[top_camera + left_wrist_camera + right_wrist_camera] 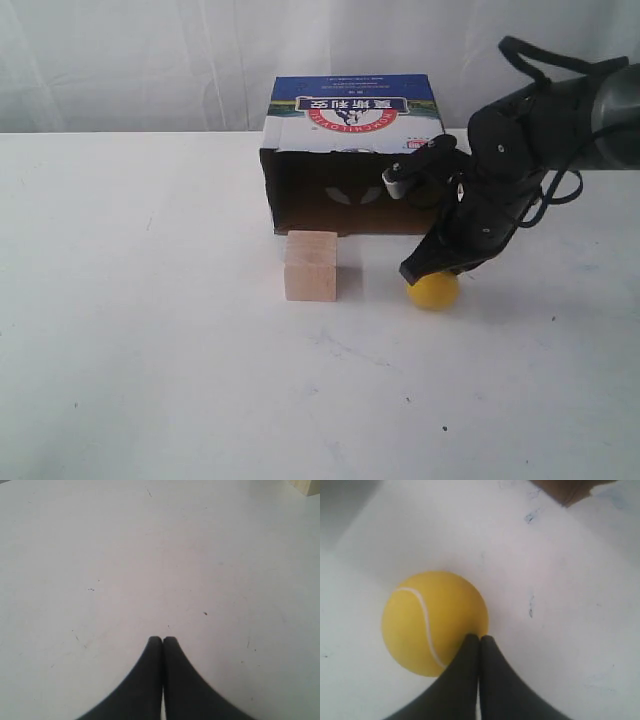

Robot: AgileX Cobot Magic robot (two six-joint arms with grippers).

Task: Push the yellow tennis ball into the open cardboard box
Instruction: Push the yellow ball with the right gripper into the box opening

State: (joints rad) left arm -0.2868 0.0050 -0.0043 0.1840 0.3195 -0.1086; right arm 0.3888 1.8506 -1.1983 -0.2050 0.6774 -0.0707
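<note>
The yellow tennis ball rests on the white table in front of the open cardboard box, off the right part of its dark opening. My right gripper is shut, holds nothing, and its closed tips sit at the ball's edge, just above it in the exterior view. A brown corner of the box shows in the right wrist view. My left gripper is shut and empty over bare table; it does not appear in the exterior view.
A pale wooden cube stands on the table in front of the box's opening, left of the ball; a corner of the cube shows in the left wrist view. The white table stretches wide to the left and front.
</note>
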